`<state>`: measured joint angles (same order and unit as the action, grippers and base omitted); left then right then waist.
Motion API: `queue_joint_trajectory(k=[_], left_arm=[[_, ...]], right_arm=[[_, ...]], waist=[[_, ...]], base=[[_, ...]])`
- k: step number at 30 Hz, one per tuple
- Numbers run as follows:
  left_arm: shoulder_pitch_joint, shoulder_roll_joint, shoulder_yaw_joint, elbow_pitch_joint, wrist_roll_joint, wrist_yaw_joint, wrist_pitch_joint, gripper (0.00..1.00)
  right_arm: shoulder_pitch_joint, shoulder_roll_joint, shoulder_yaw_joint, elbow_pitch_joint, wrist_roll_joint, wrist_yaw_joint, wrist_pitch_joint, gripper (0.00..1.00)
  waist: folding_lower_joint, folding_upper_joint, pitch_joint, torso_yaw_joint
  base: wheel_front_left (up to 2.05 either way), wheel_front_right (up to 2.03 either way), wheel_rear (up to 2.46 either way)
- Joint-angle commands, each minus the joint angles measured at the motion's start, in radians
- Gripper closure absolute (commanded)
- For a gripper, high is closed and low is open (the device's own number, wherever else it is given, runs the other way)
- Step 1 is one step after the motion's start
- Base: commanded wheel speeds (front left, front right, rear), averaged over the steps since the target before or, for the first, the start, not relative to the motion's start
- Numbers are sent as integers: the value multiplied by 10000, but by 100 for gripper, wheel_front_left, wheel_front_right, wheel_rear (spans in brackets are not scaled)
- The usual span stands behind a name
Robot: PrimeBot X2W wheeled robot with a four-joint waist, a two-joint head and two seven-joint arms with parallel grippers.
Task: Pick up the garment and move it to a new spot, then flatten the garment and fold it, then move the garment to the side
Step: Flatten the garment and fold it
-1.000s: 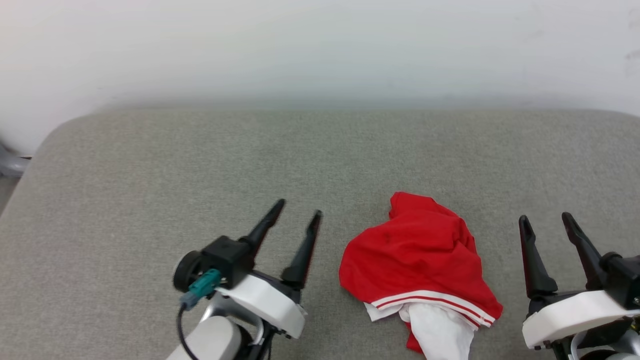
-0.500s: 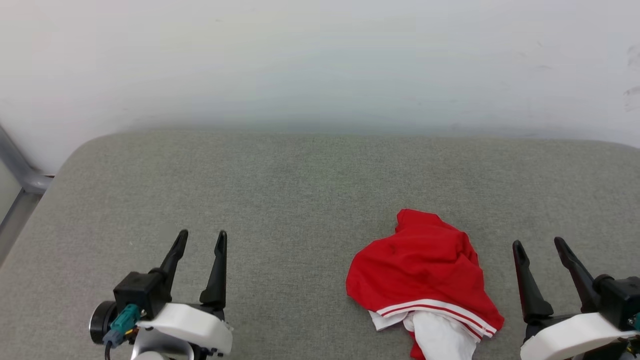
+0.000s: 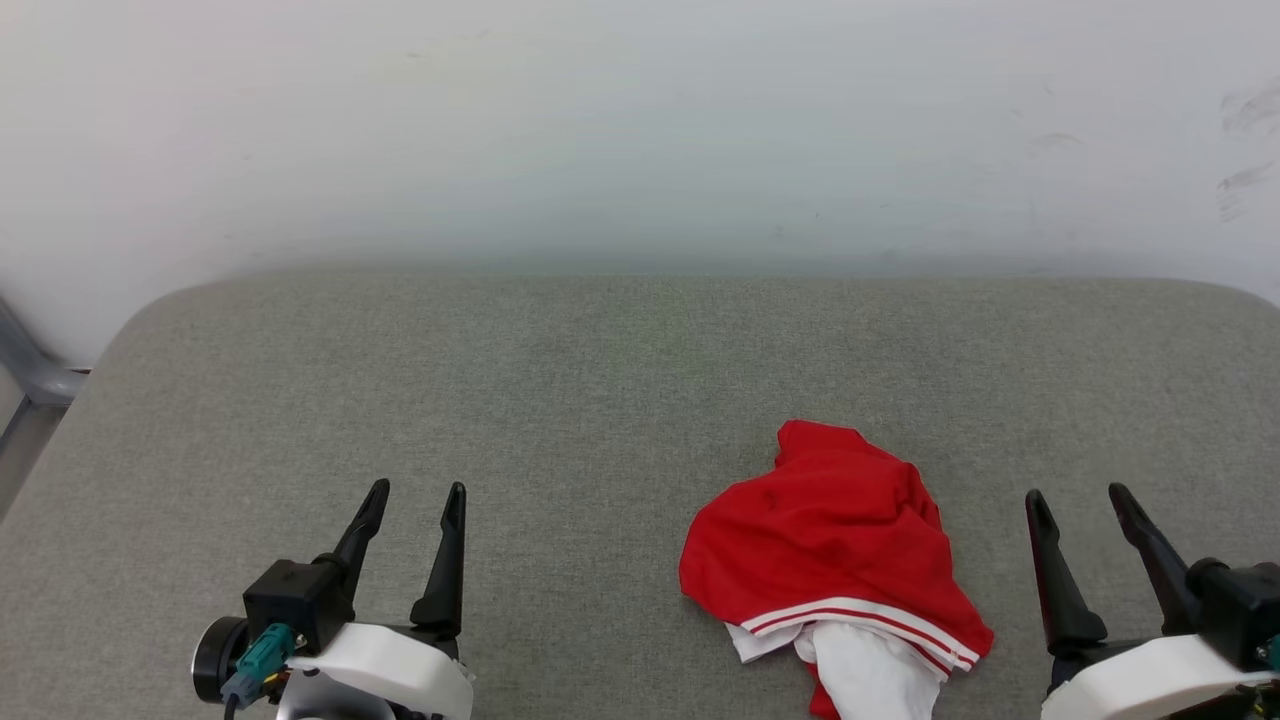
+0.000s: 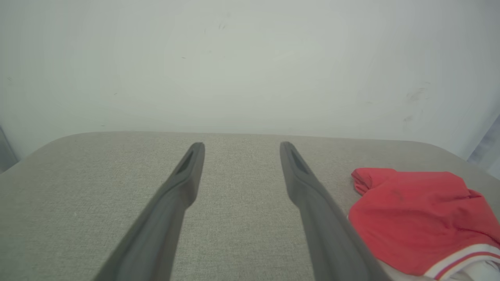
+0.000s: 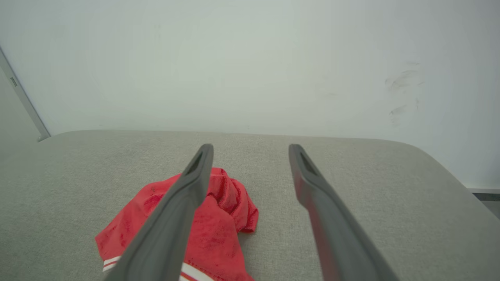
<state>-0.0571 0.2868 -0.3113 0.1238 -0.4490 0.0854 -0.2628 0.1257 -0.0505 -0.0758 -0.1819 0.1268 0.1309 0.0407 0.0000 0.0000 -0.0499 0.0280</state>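
Wall [image 3: 640,120]: pale, plain, a few scuffs; it stands beyond the fingertips of both pincers.

Tabletop [image 3: 560,400]: grey woven cover, rounded corners, looks padded.

Garment [image 3: 830,540]: one crumpled heap lying on the tabletop.
- Between the two pincers, nearer the right one.
- Just to the left of the right pincer [image 3: 1075,494] and not touching it.
- Well apart from the left pincer [image 3: 418,490], off to its right.
- In the right wrist view it lies low, behind and beside the left finger.
- Red cloth on top. Striped trim [image 3: 860,612] and a white panel [image 3: 872,672] spill out at the edge nearest the robot.

Left pincer: fingers spread, nothing between them, above bare tabletop.
Right pincer: fingers spread, nothing held.

Handling (judgement):
- Light, limp and non-fragile.
- It will sag and bunch when lifted, and layers may come up together.
- Thin knit cloth may slide on smooth fingers, so pinch a thick part.
- Best hold is probably the trimmed hem edge or the raised fold at the far tip, since a seam gives bulk.
- For flattening, two separate edge points look better than the middle of the heap.

Containers: none to record.
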Motion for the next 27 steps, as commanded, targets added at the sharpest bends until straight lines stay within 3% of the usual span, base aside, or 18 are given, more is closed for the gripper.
queue_joint_trajectory(k=[1,7,12,13,14,20,27], left_arm=[[50,-23,45,19,81,-46,-26,0],[-112,-128,98,24,203,-185,-26,0],[-167,-271,139,-102,329,-301,-26,0],[-186,-365,77,-113,379,-367,-26,0],[-211,-393,47,-134,424,-409,-26,0],[-464,-537,-7,-337,542,-591,-26,0],[-807,-681,160,-363,666,-848,-26,0]], right_arm=[[156,6,-28,14,-3,-3,42,0],[456,6,-523,337,449,-3,1432,0],[651,7,-904,713,395,-3,4025,0],[697,7,-690,809,332,-3,5215,0],[666,6,-575,838,319,-3,5530,0],[57,6,374,1245,408,-3,6256,0],[-620,-97,1073,2563,537,-3,6654,0]], waist=[[0,0,-1,0],[0,0,83,91],[0,0,247,282],[0,0,363,441],[0,0,415,498],[0,0,1035,820],[0,0,1698,1124]], base=[[0,0,0],[0,0,0],[0,0,0],[0,0,0],[0,0,0],[0,0,0],[0,0,0]])
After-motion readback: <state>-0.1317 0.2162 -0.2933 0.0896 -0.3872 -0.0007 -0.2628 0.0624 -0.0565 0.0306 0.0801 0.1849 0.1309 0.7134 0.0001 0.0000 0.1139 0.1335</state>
